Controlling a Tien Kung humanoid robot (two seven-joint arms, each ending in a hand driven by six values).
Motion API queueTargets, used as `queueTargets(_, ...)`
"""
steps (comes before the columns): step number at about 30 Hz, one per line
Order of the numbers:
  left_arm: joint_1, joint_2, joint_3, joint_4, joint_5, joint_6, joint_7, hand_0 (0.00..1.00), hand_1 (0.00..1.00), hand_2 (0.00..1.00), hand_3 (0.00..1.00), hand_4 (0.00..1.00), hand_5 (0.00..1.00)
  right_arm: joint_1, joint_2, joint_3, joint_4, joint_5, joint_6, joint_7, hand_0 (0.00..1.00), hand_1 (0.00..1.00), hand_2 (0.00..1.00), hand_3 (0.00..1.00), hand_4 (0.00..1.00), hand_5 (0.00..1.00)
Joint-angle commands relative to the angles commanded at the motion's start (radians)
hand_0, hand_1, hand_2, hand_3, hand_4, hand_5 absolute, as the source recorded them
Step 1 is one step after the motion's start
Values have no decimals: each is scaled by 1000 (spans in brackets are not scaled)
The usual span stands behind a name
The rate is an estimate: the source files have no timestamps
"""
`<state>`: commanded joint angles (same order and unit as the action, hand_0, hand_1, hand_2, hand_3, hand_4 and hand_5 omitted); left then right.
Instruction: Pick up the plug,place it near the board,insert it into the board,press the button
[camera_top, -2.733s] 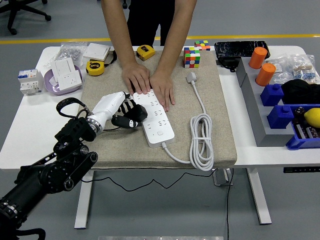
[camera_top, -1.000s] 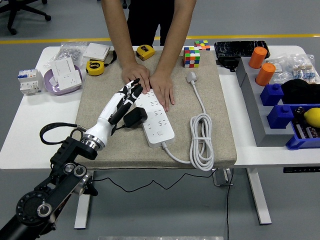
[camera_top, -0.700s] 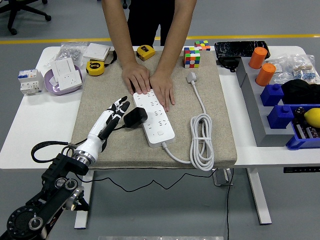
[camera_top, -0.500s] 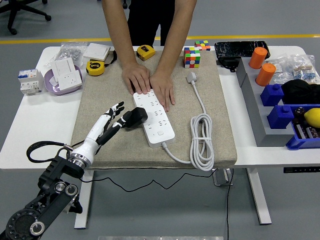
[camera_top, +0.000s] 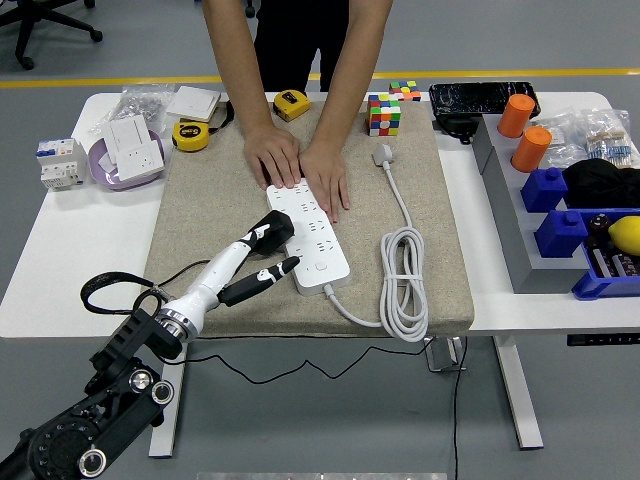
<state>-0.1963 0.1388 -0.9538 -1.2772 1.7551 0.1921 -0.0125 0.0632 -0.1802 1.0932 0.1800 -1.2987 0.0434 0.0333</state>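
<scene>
Beige mat: black plug in white board

Lab: cluttered test table

The left hand is above the mat with fingers stretched toward the white board (holding nothing). The black plug sits at the board's left edge. A person's hands press the board's far end

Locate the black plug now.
Head view, centre-left: black plug sits on the white power strip, left edge, just below the person's hands, by the left hand.
</scene>
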Motion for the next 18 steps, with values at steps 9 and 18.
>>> queueTargets(9,-23,0,35,7,32,5,4,998,998,988,946,998,998,-2,-2,-7,0,3,2,-1,935,866,808,826,998,855)
queueTargets(18,-67,8,90,20,54,3,15,998,998,986,943,998,998,-2,-3,-12,0,4,2,-2,934,860,806,824,998,854)
